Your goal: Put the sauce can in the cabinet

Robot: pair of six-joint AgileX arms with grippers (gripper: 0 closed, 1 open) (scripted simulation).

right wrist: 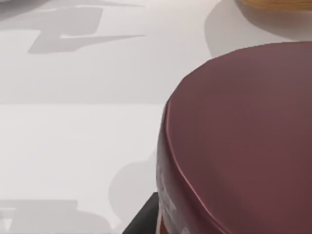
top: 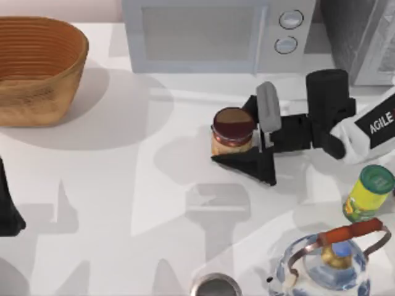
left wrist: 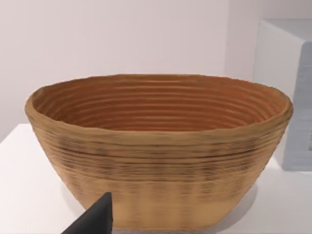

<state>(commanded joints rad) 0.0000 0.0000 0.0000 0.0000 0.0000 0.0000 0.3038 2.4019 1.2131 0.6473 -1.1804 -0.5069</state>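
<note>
The right gripper (top: 237,143) bracketed the sauce can (top: 232,131) just before the microwave (top: 210,34), jaws seemingly closed on it; a shallow grip risked tipping it.

Black lettering "AGILE", cut off at the frame edge, on a white panel of the right arm (top: 378,126), labels on the sauce can (top: 232,132) and yellow can (top: 368,193) too small to read

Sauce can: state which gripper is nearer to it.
Right. The right gripper straddles the sauce can mid-table; the left gripper is parked at the table's left edge, far away.
</note>
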